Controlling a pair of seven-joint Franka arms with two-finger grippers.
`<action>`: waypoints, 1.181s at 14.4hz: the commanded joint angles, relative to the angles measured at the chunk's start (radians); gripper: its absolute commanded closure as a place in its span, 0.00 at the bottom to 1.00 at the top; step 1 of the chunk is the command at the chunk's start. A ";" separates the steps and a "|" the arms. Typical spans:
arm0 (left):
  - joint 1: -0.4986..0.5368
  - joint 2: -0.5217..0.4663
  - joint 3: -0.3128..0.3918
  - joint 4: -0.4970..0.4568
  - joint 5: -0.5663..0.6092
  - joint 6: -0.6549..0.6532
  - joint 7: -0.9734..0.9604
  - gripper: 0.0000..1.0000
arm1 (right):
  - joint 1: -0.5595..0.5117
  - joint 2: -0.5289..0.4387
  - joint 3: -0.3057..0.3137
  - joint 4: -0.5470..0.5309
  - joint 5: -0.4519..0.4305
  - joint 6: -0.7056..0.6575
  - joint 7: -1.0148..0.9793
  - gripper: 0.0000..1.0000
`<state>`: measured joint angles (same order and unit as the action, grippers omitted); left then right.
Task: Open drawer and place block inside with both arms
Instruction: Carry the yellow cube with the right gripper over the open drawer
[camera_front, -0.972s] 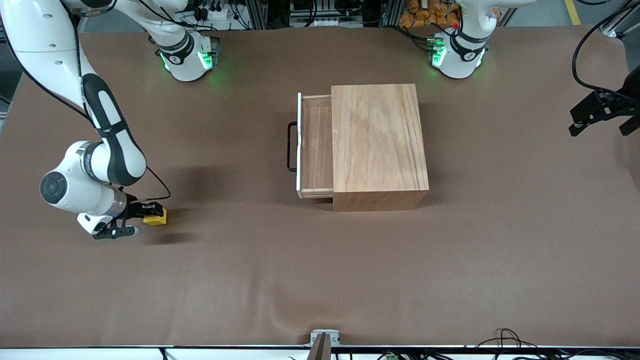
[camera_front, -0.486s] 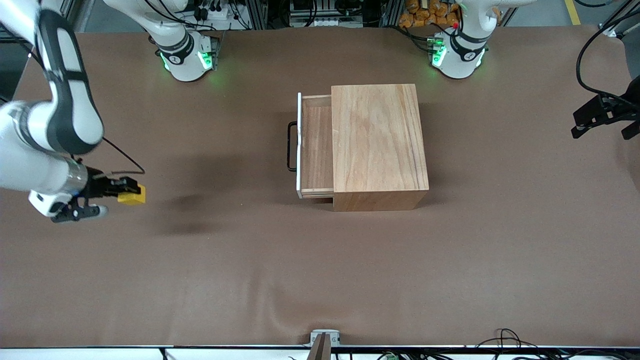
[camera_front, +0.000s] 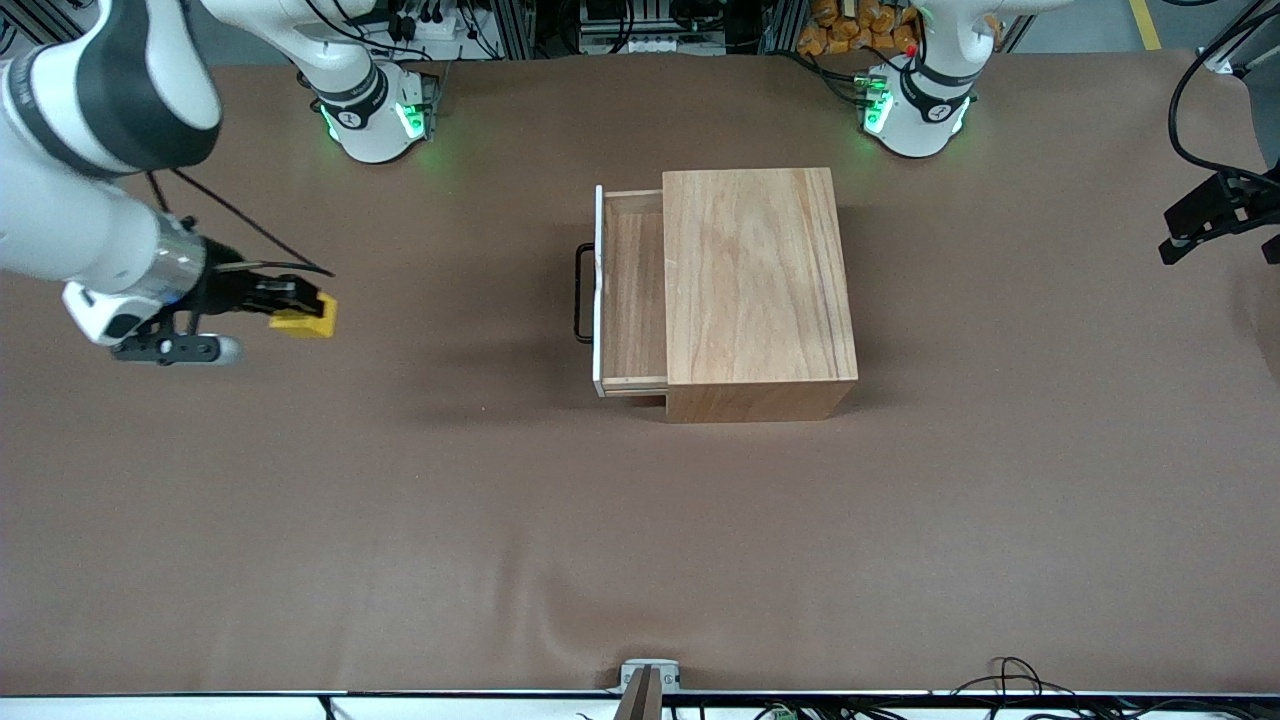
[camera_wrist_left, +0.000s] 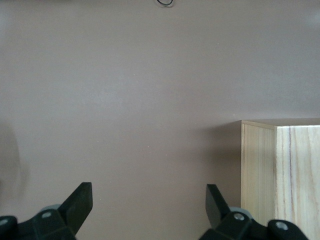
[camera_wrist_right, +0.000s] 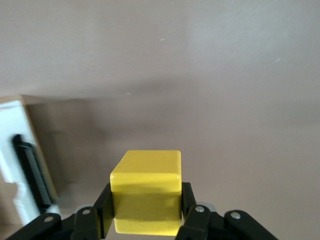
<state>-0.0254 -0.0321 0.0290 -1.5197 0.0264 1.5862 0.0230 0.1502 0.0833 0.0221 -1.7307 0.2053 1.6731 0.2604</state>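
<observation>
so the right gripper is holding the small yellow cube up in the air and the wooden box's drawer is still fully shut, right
Not quite. The right gripper does hold the small yellow cube up over the table, but the light-wood drawer with the white front panel and black bar handle is pulled out of the wooden box. The front view shows it.

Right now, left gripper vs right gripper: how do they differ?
The right gripper has its fingers shut on the yellow block, up over the table toward the right arm's end. The left gripper holds nothing, its fingers spread open, at the left arm's end beside the wooden box. Both are black and two-fingered.
</observation>
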 joint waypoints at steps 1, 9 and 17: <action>0.007 -0.002 -0.008 0.018 -0.011 -0.022 -0.011 0.00 | 0.135 0.022 -0.011 0.037 0.025 0.020 0.234 0.89; 0.012 0.000 -0.011 0.015 -0.010 -0.022 -0.001 0.00 | 0.523 0.186 -0.013 0.037 0.011 0.342 0.854 0.90; 0.016 0.000 -0.014 0.013 -0.013 -0.022 0.000 0.00 | 0.572 0.217 -0.013 0.039 0.006 0.375 1.449 0.90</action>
<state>-0.0242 -0.0320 0.0268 -1.5195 0.0264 1.5833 0.0205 0.7066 0.2988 0.0158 -1.7105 0.2148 2.0624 1.5499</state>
